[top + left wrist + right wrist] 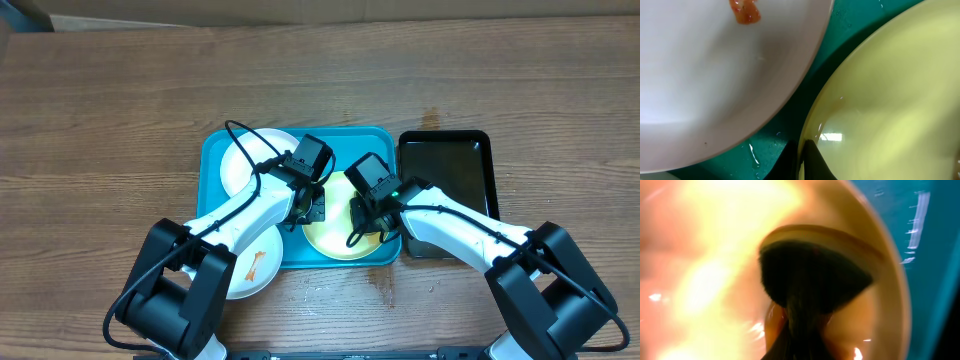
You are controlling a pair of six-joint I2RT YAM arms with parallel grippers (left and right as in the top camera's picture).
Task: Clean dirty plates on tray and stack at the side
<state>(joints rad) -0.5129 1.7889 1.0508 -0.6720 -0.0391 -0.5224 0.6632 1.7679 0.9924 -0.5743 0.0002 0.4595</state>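
Yellow plate [333, 238] on the tray [213, 155], flanked by clenched left claw [312, 208] and clenched right claw [363, 227], needs steadying while wiped.

Three plates: a far white plate [248, 160], a near white plate [252, 275] and a yellow plate [335, 238]. Two trays: one blue tray [209, 190] and one black tray [445, 190]. Two arms: a left arm [235, 215] and a right arm [450, 225]. Two grippers: a left gripper [312, 208] and a right gripper [367, 230]. One table [100, 100].
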